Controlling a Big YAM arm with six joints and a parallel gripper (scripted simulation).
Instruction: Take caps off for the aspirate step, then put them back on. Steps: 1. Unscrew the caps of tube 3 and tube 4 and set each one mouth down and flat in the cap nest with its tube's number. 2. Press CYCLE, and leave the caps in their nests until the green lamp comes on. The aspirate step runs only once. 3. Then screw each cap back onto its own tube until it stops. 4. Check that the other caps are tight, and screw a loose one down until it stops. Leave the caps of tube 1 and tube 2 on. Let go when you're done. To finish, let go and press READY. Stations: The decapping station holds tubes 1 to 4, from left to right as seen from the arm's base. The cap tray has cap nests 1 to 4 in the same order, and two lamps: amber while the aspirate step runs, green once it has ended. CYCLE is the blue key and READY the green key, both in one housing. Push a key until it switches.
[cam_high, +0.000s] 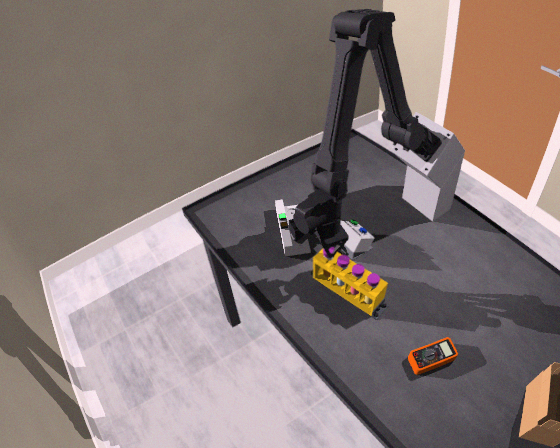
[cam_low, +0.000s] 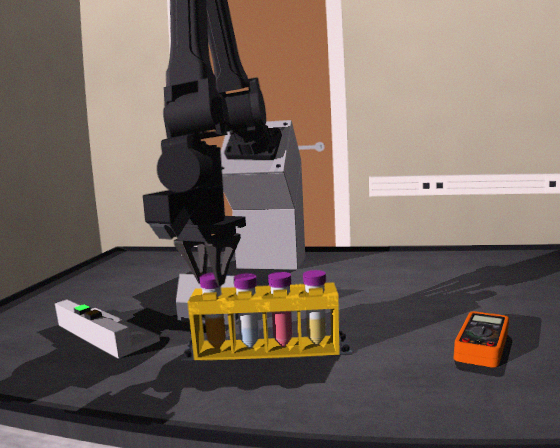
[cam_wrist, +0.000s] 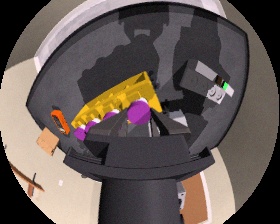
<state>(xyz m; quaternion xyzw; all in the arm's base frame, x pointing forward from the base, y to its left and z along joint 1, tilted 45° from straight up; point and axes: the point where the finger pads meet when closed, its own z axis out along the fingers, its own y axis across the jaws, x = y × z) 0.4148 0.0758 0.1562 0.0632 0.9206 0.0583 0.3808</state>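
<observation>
cap 4 (cam_low: 208, 280) (cam_wrist: 139, 113) tops its tube at the yellow station's (cam_high: 379, 301) (cam_low: 265, 304) (cam_wrist: 153, 94) eleven o'clock end, top view. exterior: green lamp (cam_high: 282, 216) (cam_low: 81, 308) (cam_wrist: 226, 86) lit toward nine, so likely retightening. wrist: end effector (cam_high: 331, 251) (cam_low: 209, 283) (cam_wrist: 139, 110) grips it centrally, suiting a twist.

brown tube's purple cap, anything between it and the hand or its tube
Nothing visible: the hand is shut on the purple cap, which sits atop the brown tube.
</observation>
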